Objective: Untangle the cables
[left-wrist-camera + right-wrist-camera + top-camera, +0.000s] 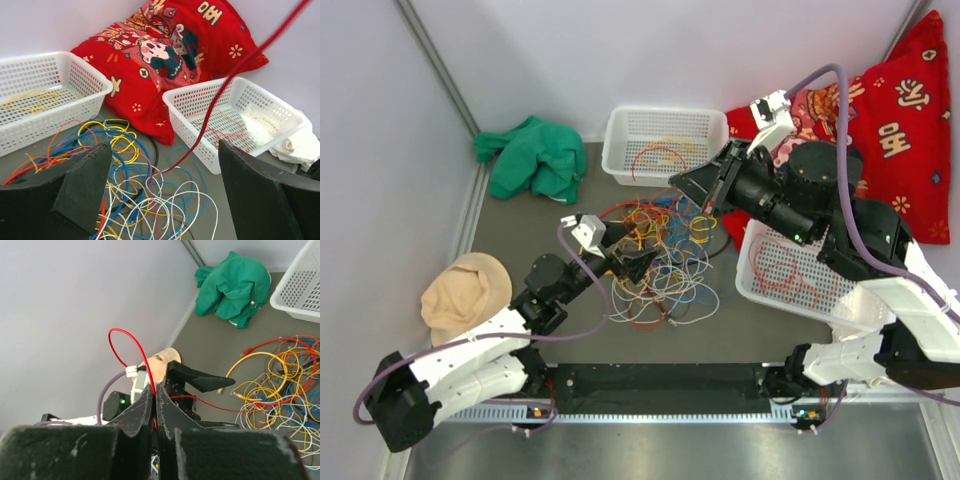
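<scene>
The cables (672, 285) lie in a tangled pile of yellow, red, orange, blue and white loops in the middle of the table. My left gripper (642, 264) is open at the pile's left edge, and its jaws (160, 192) straddle a red cable above the loops without holding anything. My right gripper (680, 184) hovers above the pile's far side, shut (154, 390) on a thin red cable (121, 329). That red cable (226, 85) rises taut from the pile up to the right, passing between my left jaws.
A white basket (620, 135) at the back holds yellow cables. A second white basket (760, 285) at the right holds a red cable. A red pillow (905, 120), a green cloth (530, 158) and a beige cloth (465, 295) lie around the edges.
</scene>
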You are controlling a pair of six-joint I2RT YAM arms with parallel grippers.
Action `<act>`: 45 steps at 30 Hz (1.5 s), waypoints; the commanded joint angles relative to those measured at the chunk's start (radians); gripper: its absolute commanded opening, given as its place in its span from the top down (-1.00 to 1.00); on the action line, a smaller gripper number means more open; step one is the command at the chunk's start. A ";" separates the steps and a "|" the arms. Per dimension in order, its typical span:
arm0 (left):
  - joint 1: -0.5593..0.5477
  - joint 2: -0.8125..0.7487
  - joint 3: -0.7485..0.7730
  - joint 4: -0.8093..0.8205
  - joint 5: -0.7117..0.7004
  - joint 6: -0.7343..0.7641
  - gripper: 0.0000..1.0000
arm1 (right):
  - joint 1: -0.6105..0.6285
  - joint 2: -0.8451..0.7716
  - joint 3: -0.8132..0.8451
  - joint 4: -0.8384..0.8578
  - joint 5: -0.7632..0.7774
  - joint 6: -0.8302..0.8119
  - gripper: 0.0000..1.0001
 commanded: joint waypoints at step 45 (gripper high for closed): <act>0.006 0.255 0.981 -0.803 0.011 -0.483 1.00 | -0.004 -0.200 -0.793 0.731 0.017 -0.371 -0.30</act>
